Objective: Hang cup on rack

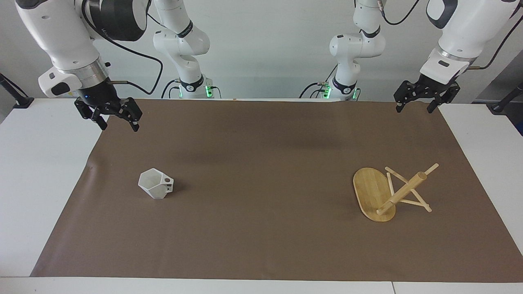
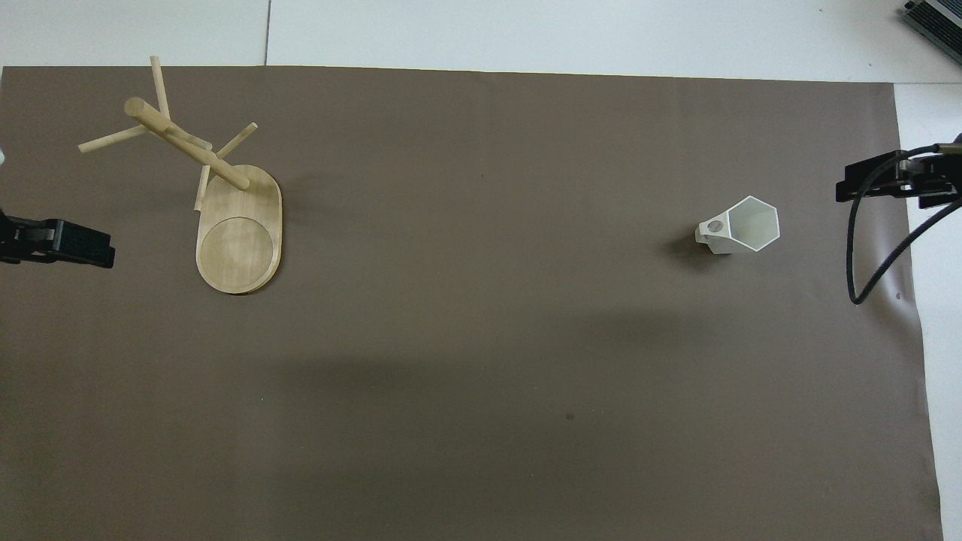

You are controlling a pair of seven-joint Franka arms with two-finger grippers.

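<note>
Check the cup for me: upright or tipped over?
Upright. The cup stands on the brown mat with its hexagonal mouth facing up; the overhead view looks straight into it.

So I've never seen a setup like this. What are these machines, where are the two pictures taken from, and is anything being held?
Two robot arms stand at a table. One picture faces them; the other looks down from above their end. On the brown mat stand a white cup toward the right arm's end and a wooden rack toward the left arm's end. The right gripper and left gripper hang open over the mat's right and left sides, holding nothing.
</note>
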